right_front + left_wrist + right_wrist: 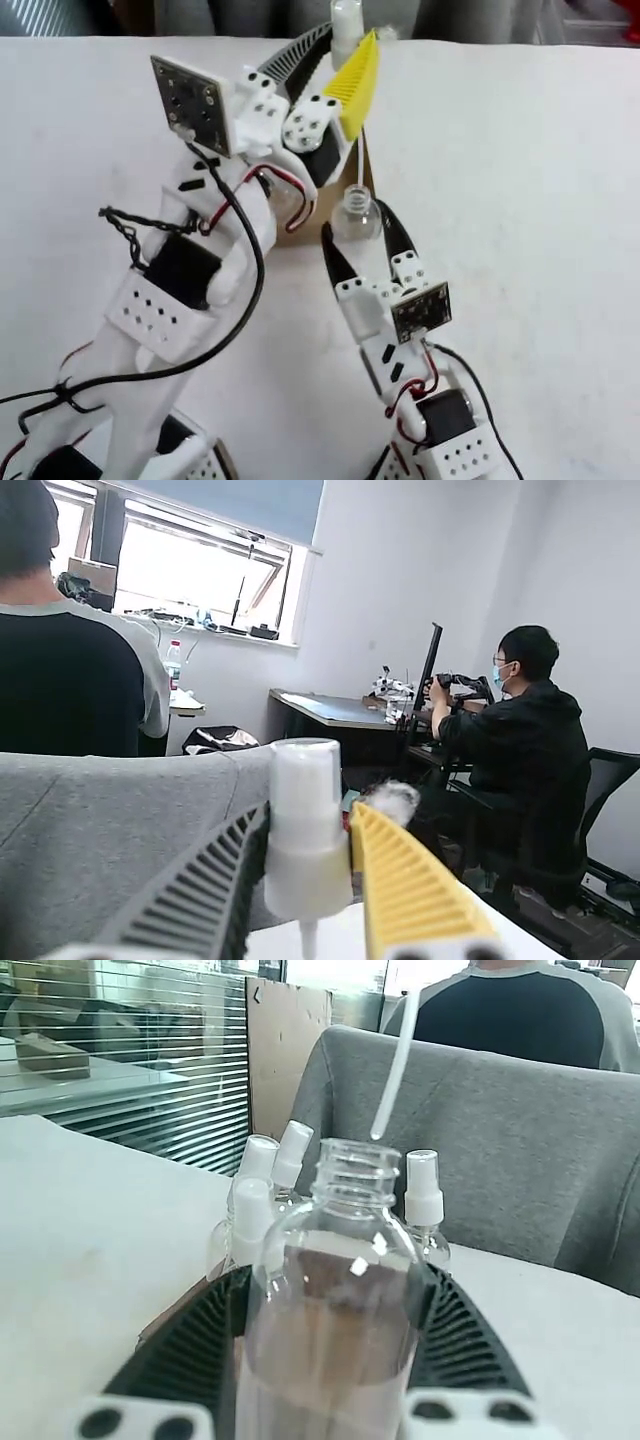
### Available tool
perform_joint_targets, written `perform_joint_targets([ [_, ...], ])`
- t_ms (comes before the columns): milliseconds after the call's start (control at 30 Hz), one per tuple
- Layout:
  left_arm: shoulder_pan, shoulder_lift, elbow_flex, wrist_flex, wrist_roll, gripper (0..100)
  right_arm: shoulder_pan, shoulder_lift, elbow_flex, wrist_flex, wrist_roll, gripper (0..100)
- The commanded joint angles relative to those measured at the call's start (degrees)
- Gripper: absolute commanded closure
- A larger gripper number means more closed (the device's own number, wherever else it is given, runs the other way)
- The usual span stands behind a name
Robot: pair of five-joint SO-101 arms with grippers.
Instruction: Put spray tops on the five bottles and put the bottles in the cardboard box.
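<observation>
Probably an office or lab: a desk [325, 710], a monitor [428, 675], an office chair [606, 780] and window blinds [110, 1050].

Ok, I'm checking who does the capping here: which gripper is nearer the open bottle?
Right. The right gripper is shut around the open bottle. The left gripper holds a spray top higher up, its tube tip close above the bottle's mouth.

High view: a fixed camera looks steeply down on the white table [520, 200], with the arms entering from 6 and 7 o'clock. Left wrist view: close behind the left gripper [310, 818], facing level into the room. Right wrist view: close behind the right gripper [333, 1278], facing level across the table. The high view shares the spray top [305, 810] at 12 o'clock and the bottle [335, 1340] near centre.
</observation>
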Motion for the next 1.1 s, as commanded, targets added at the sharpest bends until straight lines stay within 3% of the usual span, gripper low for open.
perform_joint_targets([
  [0,0.92,-2.42,-1.67,0.09,0.0,97,-0.31,-0.84,0.44,-0.04,-0.18,93.3],
  [767,3.21,-13.85,21.54,-0.35,0.09,97,0.92,-0.84,0.44,-0.31,-0.18,93.3],
  [1067,7.78,-13.93,27.96,-0.35,-0.18,97,0.92,-0.84,0.44,-0.31,-0.18,93.3],
])
